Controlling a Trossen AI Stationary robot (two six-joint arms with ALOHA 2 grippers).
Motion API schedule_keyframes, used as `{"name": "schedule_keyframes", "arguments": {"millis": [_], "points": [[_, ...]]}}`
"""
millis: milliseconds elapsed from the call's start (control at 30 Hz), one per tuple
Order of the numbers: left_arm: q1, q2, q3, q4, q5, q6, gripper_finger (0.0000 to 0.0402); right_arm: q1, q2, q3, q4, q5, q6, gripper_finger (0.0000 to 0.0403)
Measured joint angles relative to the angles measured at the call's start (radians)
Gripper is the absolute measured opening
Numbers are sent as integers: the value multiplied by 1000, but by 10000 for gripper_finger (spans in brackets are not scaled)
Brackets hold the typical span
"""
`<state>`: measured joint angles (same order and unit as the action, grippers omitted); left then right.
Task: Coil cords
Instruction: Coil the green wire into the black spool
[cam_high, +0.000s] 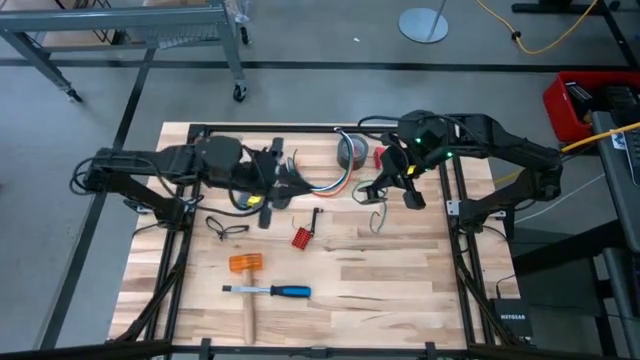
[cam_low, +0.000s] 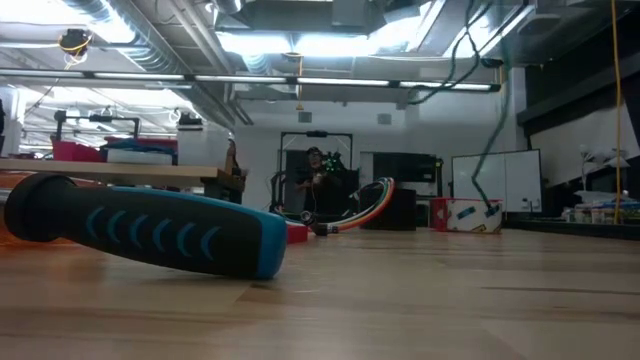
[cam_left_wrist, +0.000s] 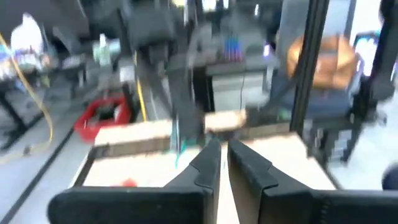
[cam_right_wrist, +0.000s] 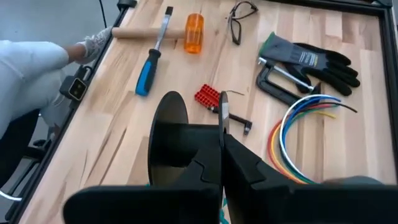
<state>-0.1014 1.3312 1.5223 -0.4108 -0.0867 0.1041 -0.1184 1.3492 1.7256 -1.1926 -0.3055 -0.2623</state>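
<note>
The bundle of blue, orange, white and green cords (cam_high: 330, 184) lies in an arc on the table between my two grippers; it also shows in the right wrist view (cam_right_wrist: 292, 134) and the low view (cam_low: 372, 204). A thin green cord (cam_high: 378, 220) trails below my right gripper (cam_high: 370, 192), which is shut on it a little above the table, right of the bundle. My left gripper (cam_high: 288, 182) is shut and empty; it hovers over a black glove (cam_right_wrist: 311, 57) at the bundle's left end and points toward the table's right edge. My right gripper pinches the thin green cord (cam_right_wrist: 222, 99) between the free ends of its two fingers. The fingers slant down toward the table's near left. A black spool sticks out past them, and the cord hangs slack toward the table (cam_high: 378, 222).
A grey tape roll (cam_high: 351, 151) and a red ring (cam_high: 380, 156) lie behind the bundle. A clamp (cam_right_wrist: 280, 81), glasses (cam_high: 228, 229), a red block (cam_high: 302, 237), an orange-headed mallet (cam_high: 245, 264) and a blue-handled tool (cam_high: 277, 291) lie nearer. A person's trouser leg and shoe are at the near edge.
</note>
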Motion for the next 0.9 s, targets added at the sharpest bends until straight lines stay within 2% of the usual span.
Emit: {"name": "schedule_keyframes", "arguments": {"millis": [233,433,633,767,900], "points": [[-37,-113,-6,-199,-121,-19,4,0,-72,0,-52,43,6,1],[-71,-256,-106,-262,-190,-3,2,0,-173,1,-119,97,75,1],[-67,-423,-336,-164,-216,-46,4,0,-273,1,-212,192,137,2],[-67,-502,-548,-1,-216,-75,5,0,-335,-27,-220,210,197,2],[-67,-544,-722,197,-216,-91,5,0,-404,-126,-205,211,253,2]]}}
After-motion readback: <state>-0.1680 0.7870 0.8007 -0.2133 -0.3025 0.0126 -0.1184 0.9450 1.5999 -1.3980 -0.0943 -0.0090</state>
